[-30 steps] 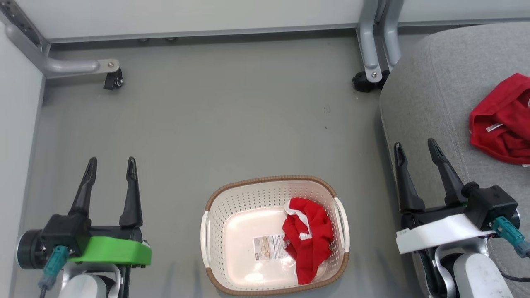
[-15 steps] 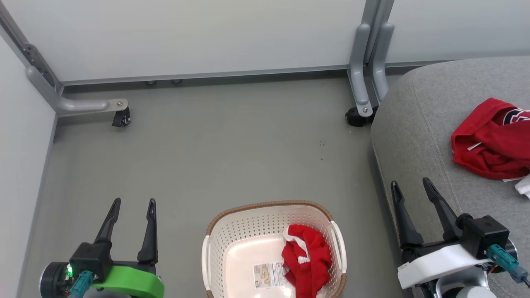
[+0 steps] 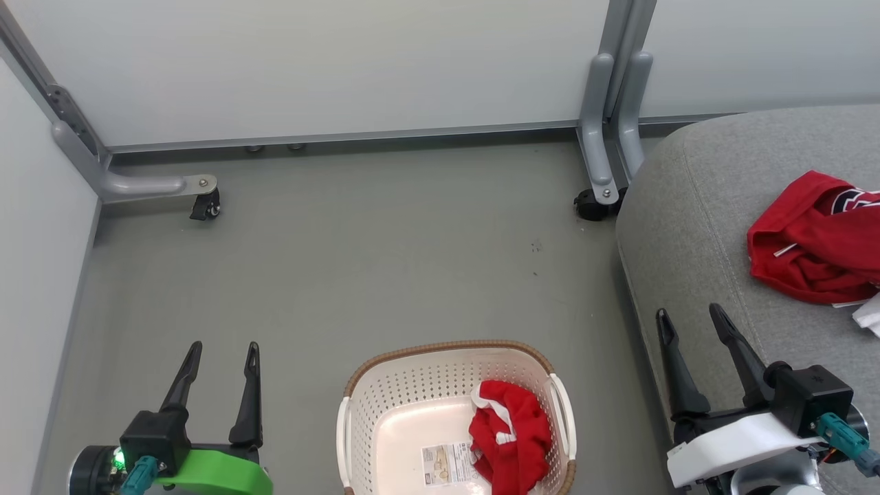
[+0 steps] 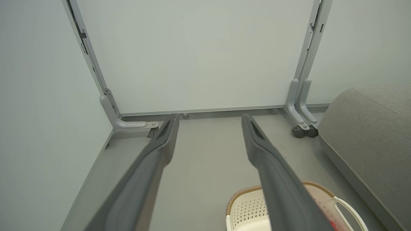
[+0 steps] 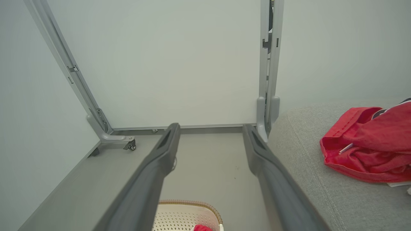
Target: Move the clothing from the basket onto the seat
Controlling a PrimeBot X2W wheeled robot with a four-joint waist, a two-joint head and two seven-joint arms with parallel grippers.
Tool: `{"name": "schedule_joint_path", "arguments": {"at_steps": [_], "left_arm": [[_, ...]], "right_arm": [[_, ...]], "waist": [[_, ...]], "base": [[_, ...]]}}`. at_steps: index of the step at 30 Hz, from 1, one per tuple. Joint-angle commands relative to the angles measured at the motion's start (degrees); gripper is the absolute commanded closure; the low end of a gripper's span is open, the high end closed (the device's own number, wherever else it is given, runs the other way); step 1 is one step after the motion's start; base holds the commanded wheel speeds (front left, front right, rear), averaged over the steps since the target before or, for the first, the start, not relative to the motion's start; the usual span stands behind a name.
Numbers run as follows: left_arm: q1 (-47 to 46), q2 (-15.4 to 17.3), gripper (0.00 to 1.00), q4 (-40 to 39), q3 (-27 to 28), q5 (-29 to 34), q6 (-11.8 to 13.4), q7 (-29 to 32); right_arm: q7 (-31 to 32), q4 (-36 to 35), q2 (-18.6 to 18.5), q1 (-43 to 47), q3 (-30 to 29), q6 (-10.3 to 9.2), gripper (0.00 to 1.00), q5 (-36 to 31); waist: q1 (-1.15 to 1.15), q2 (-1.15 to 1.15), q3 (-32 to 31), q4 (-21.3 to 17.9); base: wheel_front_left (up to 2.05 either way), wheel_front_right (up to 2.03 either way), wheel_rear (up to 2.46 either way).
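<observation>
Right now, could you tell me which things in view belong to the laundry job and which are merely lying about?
Job: basket, red garment inside it, seat, second red garment already on it.
Lying about: wheeled partition legs, white panels, paper label in the basket.

It looked like a lab test bay dressed as a corner of home: plain pale partition panels (image 3: 344,69) on grey metal legs (image 3: 597,124) with castors (image 3: 205,206) walled in a bare grey floor (image 3: 378,275), beside an upholstered seat (image 3: 694,227) and a laundry basket (image 3: 412,388).
</observation>
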Motion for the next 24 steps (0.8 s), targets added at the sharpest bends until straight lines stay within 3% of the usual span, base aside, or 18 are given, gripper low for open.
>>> {"name": "schedule_joint_path", "arguments": {"at_steps": [1,17,24], "left_arm": [[-0.3,-0.1,0.0,0.0,0.3,0.7,-0.2,0.0],[-1.6,-1.4,0.0,0.0,1.9,2.7,-1.1,0.0],[-7.1,-2.6,0.0,0.2,-0.2,4.3,-3.0,0.0]], "right_arm": [[0.1,-0.4,-0.1,0.6,-0.2,0.0,0.0,-0.3],[0.5,-1.2,-0.1,0.1,-0.5,0.0,0.0,0.0],[0.0,-3.2,-0.1,-3.2,-0.3,0.0,0.0,0.0]], "waist": [[0.0,0.0,0.1,0.0],[0.0,0.0,1.1,0.1],[0.0,0.0,7.5,0.1]], "base": [[0.0,0.0,0.0],[0.0,0.0,0.0],[0.0,0.0,0.0]]}}
